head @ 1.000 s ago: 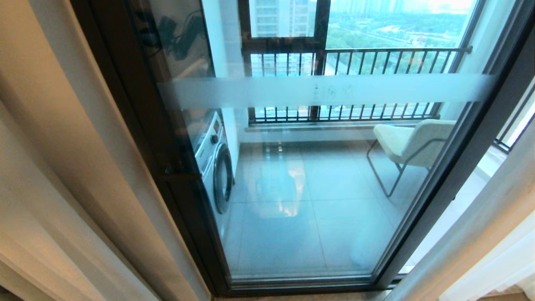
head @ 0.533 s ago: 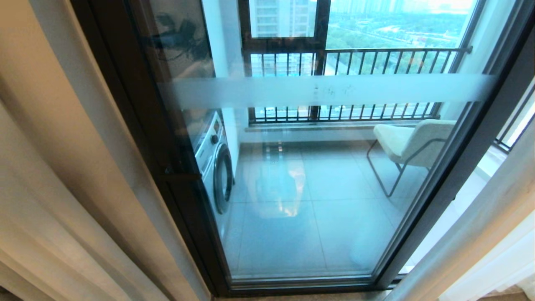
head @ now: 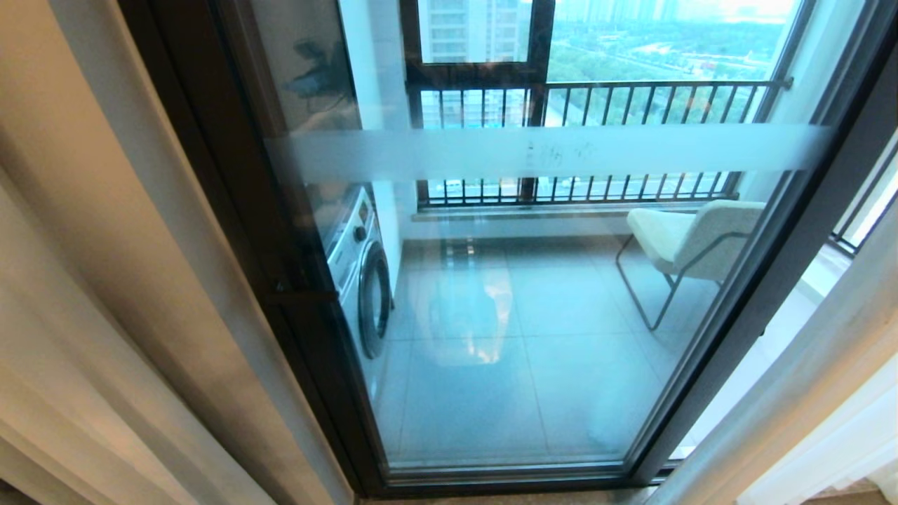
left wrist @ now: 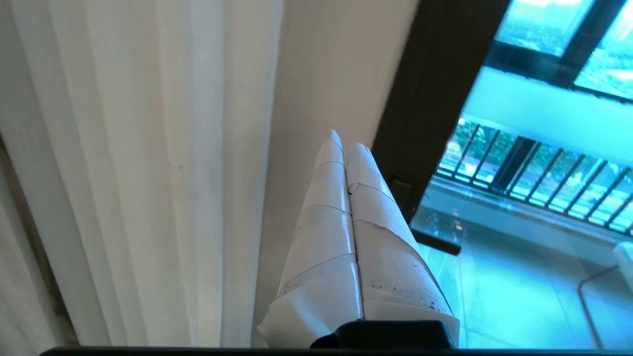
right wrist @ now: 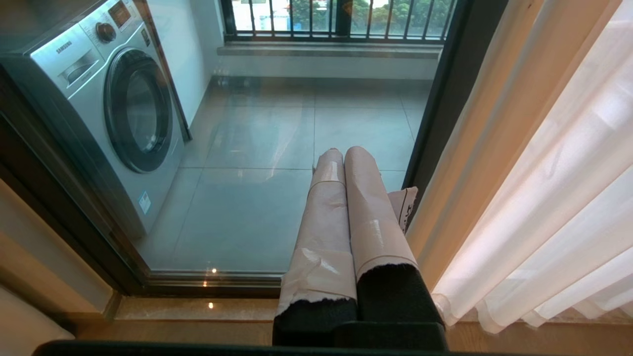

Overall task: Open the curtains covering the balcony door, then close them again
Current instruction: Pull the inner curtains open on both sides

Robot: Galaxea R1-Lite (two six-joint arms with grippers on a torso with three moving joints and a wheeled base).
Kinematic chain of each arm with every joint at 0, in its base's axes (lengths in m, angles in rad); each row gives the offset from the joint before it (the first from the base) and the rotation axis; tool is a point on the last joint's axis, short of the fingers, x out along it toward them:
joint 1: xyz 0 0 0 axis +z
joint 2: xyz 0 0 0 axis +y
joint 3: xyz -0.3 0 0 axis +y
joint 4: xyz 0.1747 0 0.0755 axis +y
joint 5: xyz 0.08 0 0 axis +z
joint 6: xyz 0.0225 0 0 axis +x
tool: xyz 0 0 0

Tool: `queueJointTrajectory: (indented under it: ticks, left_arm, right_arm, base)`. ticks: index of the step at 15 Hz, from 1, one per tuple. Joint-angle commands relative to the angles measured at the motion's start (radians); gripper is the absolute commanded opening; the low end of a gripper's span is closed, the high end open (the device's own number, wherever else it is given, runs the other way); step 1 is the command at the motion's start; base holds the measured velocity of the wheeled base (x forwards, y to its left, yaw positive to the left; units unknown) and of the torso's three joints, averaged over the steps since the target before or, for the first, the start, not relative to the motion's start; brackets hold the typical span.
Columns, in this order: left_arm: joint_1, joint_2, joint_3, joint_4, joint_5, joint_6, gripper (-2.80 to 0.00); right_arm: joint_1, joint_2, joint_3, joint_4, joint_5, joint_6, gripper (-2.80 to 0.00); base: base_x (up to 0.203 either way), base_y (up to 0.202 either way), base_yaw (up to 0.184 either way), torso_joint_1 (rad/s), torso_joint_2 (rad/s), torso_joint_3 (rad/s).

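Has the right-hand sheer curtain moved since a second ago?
No. The curtain meets the balcony door frame at the same place as before.

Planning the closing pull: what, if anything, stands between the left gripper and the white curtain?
Nothing visible does. The left gripper, shut and empty, sits just beside the white curtain, with only open air between; the door frame lies opposite.

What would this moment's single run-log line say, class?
curtains: drawn aside | balcony door: glass uncovered | left gripper: shut, empty, beside left curtain | right gripper: shut, empty, low before glass
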Motion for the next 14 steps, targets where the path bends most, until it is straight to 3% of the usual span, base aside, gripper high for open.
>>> queueJointTrajectory:
  ticks: [1,8,14]
  left_arm:
    - [0.001,-0.032,0.017,-0.005,-0.012,0.005,-2.8]
    - [-0.002,-0.043,0.071,0.052,-0.035,0.064,-2.8]
    - [-0.005,0.106,0.082,0.053,-0.044,0.19,-2.8]
  right_arm:
    - [0.0,0.0,0.0,0.0,0.0,-0.001,-2.8]
    - [0.0,0.0,0.0,0.0,0.0,-0.001,-2.8]
    - [0.0,0.0,0.0,0.0,0.0,-0.001,-2.8]
  base:
    - [0.0,0.0,0.0,0.0,0.0,0.0]
    - [0.0,0.0,0.0,0.0,0.0,0.0]
    - [0.0,0.0,0.0,0.0,0.0,0.0]
